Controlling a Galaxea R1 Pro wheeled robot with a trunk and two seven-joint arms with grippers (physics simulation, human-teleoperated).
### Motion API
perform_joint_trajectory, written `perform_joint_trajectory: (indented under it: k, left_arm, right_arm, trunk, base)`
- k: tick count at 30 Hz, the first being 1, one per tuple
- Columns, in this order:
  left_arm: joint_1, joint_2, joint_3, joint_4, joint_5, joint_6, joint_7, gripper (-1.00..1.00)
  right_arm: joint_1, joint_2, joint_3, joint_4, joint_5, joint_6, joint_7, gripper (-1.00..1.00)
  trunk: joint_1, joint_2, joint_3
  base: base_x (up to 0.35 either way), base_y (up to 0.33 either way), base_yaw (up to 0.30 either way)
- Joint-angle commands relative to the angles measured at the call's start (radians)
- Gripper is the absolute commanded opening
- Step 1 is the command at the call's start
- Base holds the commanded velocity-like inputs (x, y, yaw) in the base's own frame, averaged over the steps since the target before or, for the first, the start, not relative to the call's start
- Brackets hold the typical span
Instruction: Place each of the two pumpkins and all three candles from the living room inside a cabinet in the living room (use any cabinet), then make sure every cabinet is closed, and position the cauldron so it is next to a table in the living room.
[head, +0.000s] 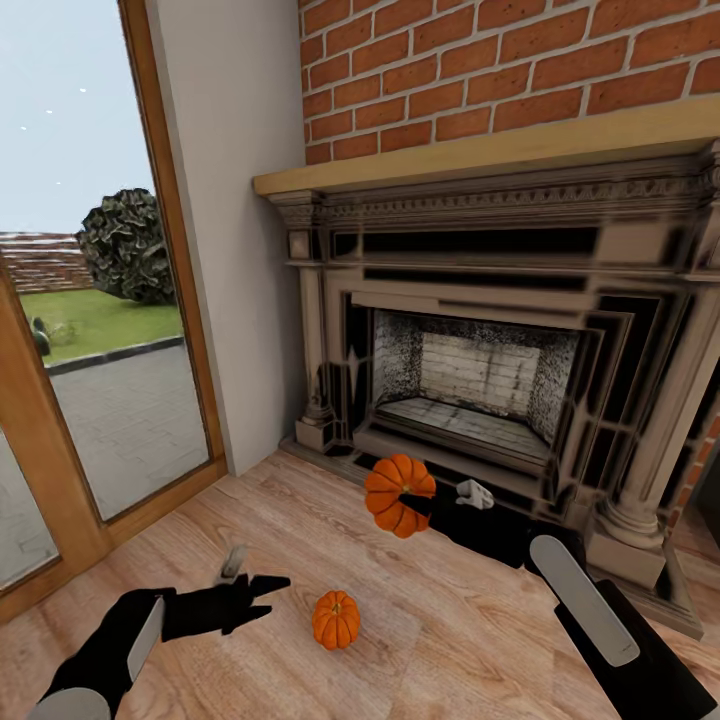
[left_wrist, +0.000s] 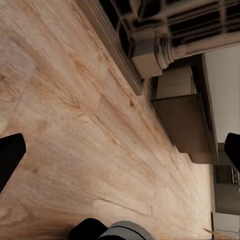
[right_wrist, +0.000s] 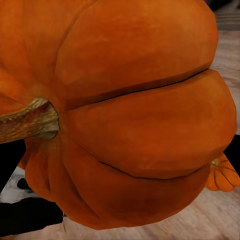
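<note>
One orange ribbed pumpkin (head: 398, 487) hangs above the wood floor in front of the fireplace, with my right gripper (head: 412, 502) shut on it. In the right wrist view this pumpkin (right_wrist: 140, 115) looms close, its tan stem (right_wrist: 30, 120) pointing sideways. A second pumpkin (head: 336, 619) stands upright on the floor nearer to me, and a sliver of it (right_wrist: 222, 174) peeks out behind the held one. My left gripper (head: 262, 598) hovers low over the floor just left of that second pumpkin, open and holding nothing; its fingers (left_wrist: 10, 155) frame bare floorboards.
A large dark stone fireplace (head: 480, 380) under a wooden mantel (head: 480, 150) and a brick wall rises directly ahead, its hearth step (head: 450, 455) just behind the held pumpkin. A tall glass door with a wooden frame (head: 175, 250) stands at the left. Wood floor (head: 450, 640) spreads in front.
</note>
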Motion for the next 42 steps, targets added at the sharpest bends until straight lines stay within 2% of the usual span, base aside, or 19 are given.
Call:
perform_joint_trajectory:
  k: [1, 5, 11, 15, 18, 21, 23, 36, 42]
  left_arm:
    - [-0.009, 0.001, 0.001, 0.028, 0.002, -0.025, 0.0, 1.0]
    - [-0.025, 0.003, 0.001, 0.089, 0.028, -0.109, 0.002, 1.0]
    - [-0.028, 0.004, 0.0, 0.103, 0.068, -0.135, -0.006, 1.0]
    - [-0.027, 0.009, 0.002, 0.145, 0.072, -0.142, 0.003, 1.0]
    - [-0.027, 0.027, 0.003, 0.223, 0.072, -0.208, 0.008, 1.0]
    - [-0.027, 0.031, 0.003, 0.254, 0.075, -0.257, 0.027, 1.0]
    - [-0.027, 0.033, 0.003, 0.259, 0.075, -0.267, 0.036, 1.0]
    - [-0.027, 0.037, 0.003, 0.266, 0.076, -0.274, 0.041, 1.0]
    - [-0.027, 0.037, 0.001, 0.268, 0.076, -0.275, 0.042, 1.0]
  right_arm:
    - [-0.001, -0.001, 0.002, -0.002, -0.009, 0.001, -0.011, -1.0]
    - [-0.001, 0.0, 0.002, -0.004, -0.007, 0.001, -0.011, -1.0]
    - [-0.001, 0.001, 0.003, 0.001, -0.003, 0.001, -0.011, -1.0]
    - [-0.001, 0.001, 0.003, 0.003, -0.002, 0.0, -0.011, -1.0]
    - [-0.001, 0.001, 0.003, 0.002, -0.002, 0.0, -0.011, -1.0]
    - [-0.001, 0.002, 0.002, 0.004, -0.002, 0.0, -0.01, -1.0]
    - [-0.001, 0.002, 0.002, 0.007, -0.002, -0.001, -0.009, -1.0]
    - [-0.001, 0.003, 0.001, 0.012, -0.005, -0.01, -0.007, -1.0]
    - [-0.001, 0.003, 0.001, 0.013, -0.005, -0.01, -0.009, -1.0]
  trunk:
    - [0.0, 0.0, -0.001]
    - [0.0, 0.0, -0.001]
    - [0.0, 0.0, -0.001]
    - [0.0, 0.0, -0.001]
    - [0.0, 0.0, -0.001]
    - [0.0, 0.0, -0.001]
    - [0.0, 0.0, -0.001]
    - [0.006, -0.004, -0.051]
    - [0.008, -0.005, -0.075]
  base:
    - [0.0, 0.0, 0.0]
    - [0.0, 0.0, 0.0]
    - [0.0, 0.0, 0.0]
    - [0.0, 0.0, 0.0]
    - [0.0, 0.0, 0.0]
    - [0.0, 0.0, 0.0]
    - [0.0, 0.0, 0.0]
    - [0.0, 0.0, 0.003]
    - [0.0, 0.0, 0.234]
